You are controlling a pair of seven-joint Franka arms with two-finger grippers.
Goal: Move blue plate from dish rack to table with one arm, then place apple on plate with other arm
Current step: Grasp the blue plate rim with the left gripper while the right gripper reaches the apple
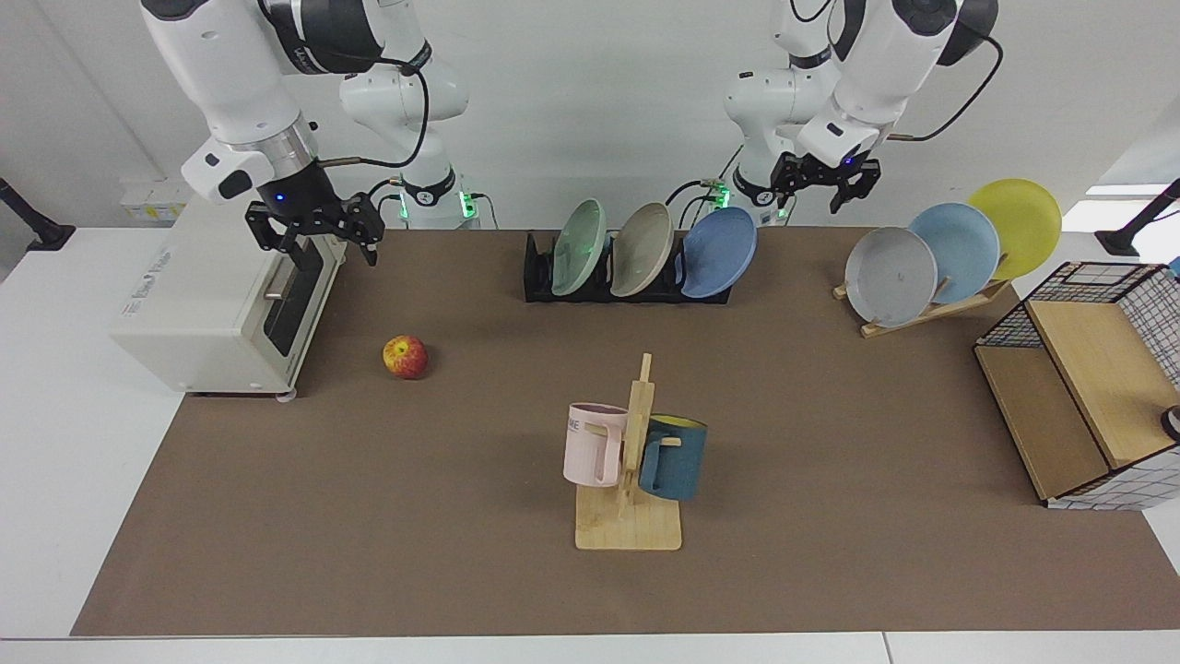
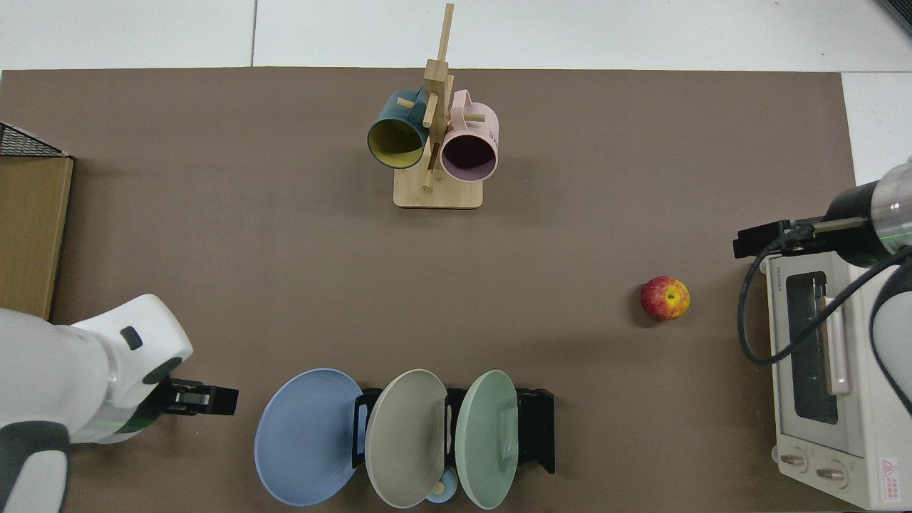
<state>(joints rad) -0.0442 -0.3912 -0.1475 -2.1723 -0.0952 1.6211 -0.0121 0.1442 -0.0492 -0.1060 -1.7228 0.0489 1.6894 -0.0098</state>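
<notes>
Left end effector [image 1: 827, 187]: black two-finger unit, fingers spread apart and holding nothing, hanging above and just outboard of the blue plate; in the top view it sits just beside the plate's outer edge [image 2: 206, 400].
Right end effector [image 1: 318, 231]: fingers apart, empty, poised over the front edge of the toaster oven [image 1: 217, 300]; this arm has started to move, well apart from the apple.
Plate [image 1: 717, 253]: matte periwinkle disc with a shallow raised rim, leaning on edge in the end slot of the rack, not yet moved.
Rack [image 1: 590, 281]: low black slotted frame with upright dividers, also holding a grey plate [image 1: 643, 249] and a green plate [image 1: 579, 246] close together.
Apple [image 1: 405, 357]: small, round, red with yellow patches, lying on the bench near the oven.
Bench [image 1: 369, 516]: flat brown mat, white borders.
Risk, grip: the rim is thin and smooth; I judge a shallow pinch could let the plate slip or swing.
Risk, neighbours: lifting at an angle could knock the grey plate or drag the light rack.
Risk, wrong pick: a paler blue plate [image 1: 954, 252] stands in the wooden rack [image 1: 931, 309] nearby.
Risk, apple: round, so it may roll off the shallow plate if set down off-centre.
</notes>
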